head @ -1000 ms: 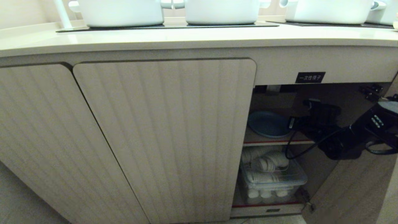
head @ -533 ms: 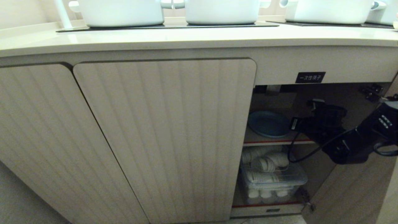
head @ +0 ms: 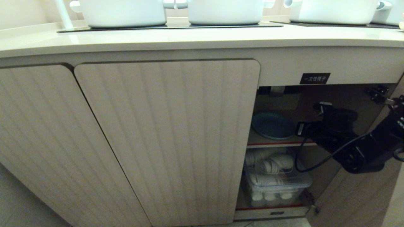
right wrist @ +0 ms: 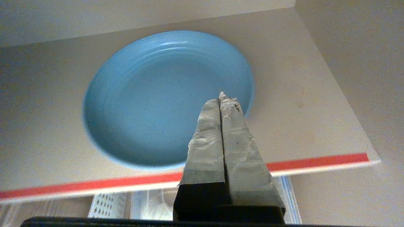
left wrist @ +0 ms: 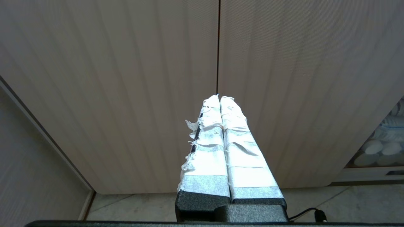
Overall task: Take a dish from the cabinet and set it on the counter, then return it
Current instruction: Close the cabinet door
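Right gripper (right wrist: 221, 96) fingers pressed together, empty; left gripper (left wrist: 219, 97) likewise.

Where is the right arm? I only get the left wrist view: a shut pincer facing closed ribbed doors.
Observer: The right pincer reaches into the open right-hand section of the cabinet, level with the upper shelf.
Operator: Is it holding the dish?
Observer: No. The right wrist view shows it shut on nothing, tips pointing at the blue dish, which lies flat on that shelf.
Operator: Anything under that shelf?
Observer: A clear bin of white items sits lower down in the cabinet.
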